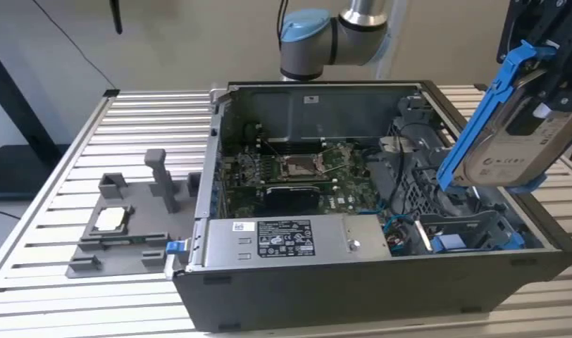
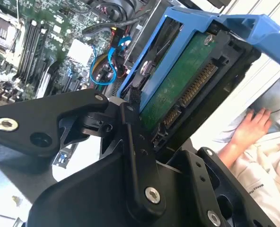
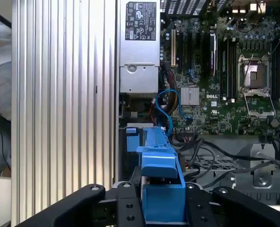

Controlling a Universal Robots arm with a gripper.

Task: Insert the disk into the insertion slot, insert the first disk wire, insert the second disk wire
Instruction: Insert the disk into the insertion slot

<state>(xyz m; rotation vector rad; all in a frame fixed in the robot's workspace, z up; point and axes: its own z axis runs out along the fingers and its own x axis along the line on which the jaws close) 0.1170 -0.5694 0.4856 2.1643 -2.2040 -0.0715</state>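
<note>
My gripper (image 1: 547,88) is shut on the disk (image 1: 513,156), a silver drive with a white label in a bright blue carrier (image 1: 482,116). I hold it tilted in the air above the open computer case, on the exterior view's right. The grey perforated drive cage with the insertion slot (image 1: 469,231) lies below it, at the case's near right corner. The second wrist view shows the disk's green circuit board (image 2: 178,90) and connector between my black fingers (image 2: 130,118). The first wrist view looks along the blue carrier (image 3: 159,161), clamped in the gripper (image 3: 162,203).
The case (image 1: 361,296) lies open on a slatted metal table (image 1: 41,211). Inside are the motherboard (image 1: 296,172), a grey power-supply box (image 1: 277,239) and a looped blue cable (image 3: 166,101) by the cage. A grey fixture (image 1: 126,225) stands at the exterior view's left. A person's hand (image 2: 249,127) rests beyond the table.
</note>
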